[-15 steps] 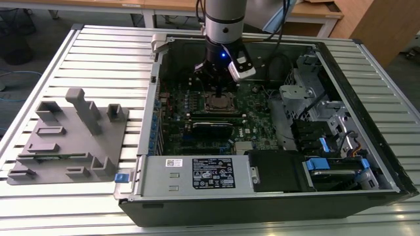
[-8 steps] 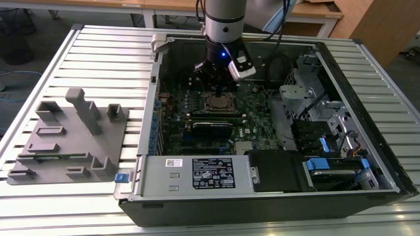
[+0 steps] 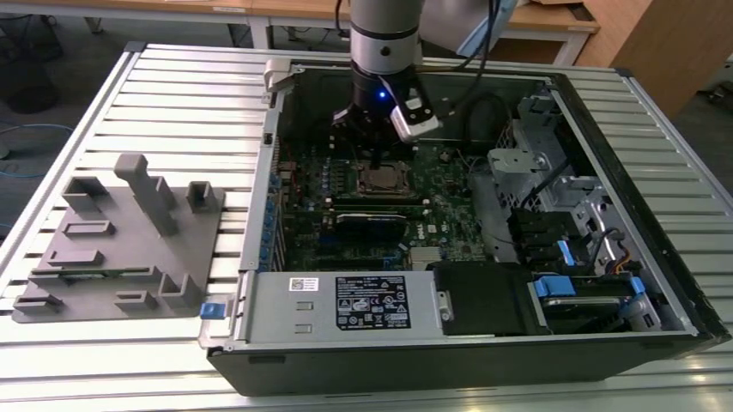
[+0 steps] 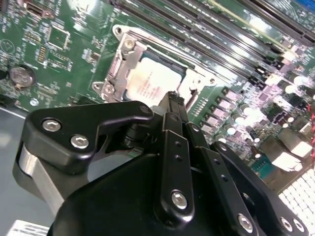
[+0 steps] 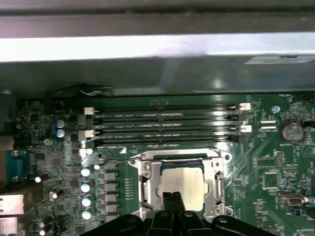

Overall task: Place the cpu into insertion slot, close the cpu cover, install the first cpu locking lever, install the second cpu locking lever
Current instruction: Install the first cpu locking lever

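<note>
1. Work looks to me to be at the lever steps. The cpu [image 5: 184, 184] already lies flat in the insertion slot [image 3: 384, 180] on the green board [image 5: 275, 167].
2. The cpu cover [image 5: 145, 183] seems to be down over it. I see its metal frame all round the chip in both wrist views. The shiny top shows through the big hole.
3. My hand [image 4: 172, 98] is clenched. Its two fingers are pressed together and there is nothing between them.
4. The tip sits low, at the edge of the cover. I cannot tell if it touches the metal.
5. In the exterior view the arm [image 3: 384, 43] stands right over the socket. It reaches into the computer case [image 3: 458, 356], which lies on its side on the counter [image 3: 172, 94].
6. A thin wire lever [image 5: 115, 161] runs just beside the cover, on the side toward the long black slots [image 5: 162, 123]. I cannot tell whether it is hooked down.
7. I think the lever job calls for a slow, small push with the pinched tip. The wire has to swing down and tuck under its hook. The tip must not scrape the board or the little parts near it.
</note>
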{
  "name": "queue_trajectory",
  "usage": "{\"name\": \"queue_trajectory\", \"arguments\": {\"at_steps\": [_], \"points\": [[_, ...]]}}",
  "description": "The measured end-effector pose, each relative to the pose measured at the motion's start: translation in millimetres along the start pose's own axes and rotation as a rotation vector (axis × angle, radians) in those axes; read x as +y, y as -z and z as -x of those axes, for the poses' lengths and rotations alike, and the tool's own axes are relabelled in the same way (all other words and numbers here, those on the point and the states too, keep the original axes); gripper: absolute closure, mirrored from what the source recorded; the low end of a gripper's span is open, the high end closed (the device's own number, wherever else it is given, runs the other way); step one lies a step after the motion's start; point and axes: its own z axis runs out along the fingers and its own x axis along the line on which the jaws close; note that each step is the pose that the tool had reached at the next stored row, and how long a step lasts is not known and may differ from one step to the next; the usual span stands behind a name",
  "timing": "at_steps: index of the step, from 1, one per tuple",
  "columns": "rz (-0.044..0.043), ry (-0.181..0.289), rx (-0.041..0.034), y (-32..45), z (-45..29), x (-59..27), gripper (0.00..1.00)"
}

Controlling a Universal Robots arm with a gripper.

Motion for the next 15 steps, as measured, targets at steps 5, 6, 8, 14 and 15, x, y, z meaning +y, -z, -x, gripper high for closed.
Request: {"name": "queue_trajectory", "arguments": {"at_steps": [5, 6, 8, 14, 15], "points": [[0.0000, 0.000, 0.0000, 0.0, -8.7, -0.3, 0.89], [0.0000, 0.000, 0.0000, 0.1, -10.3, -0.3, 0.89], [0.0001, 0.000, -0.0001, 0.0, -12.9, -0.4, 0.89], [0.0000, 0.000, 0.0000, 0.1, -13.9, -0.5, 0.89], [0.0000, 0.000, 0.0000, 0.1, -13.9, -0.5, 0.89]]}}
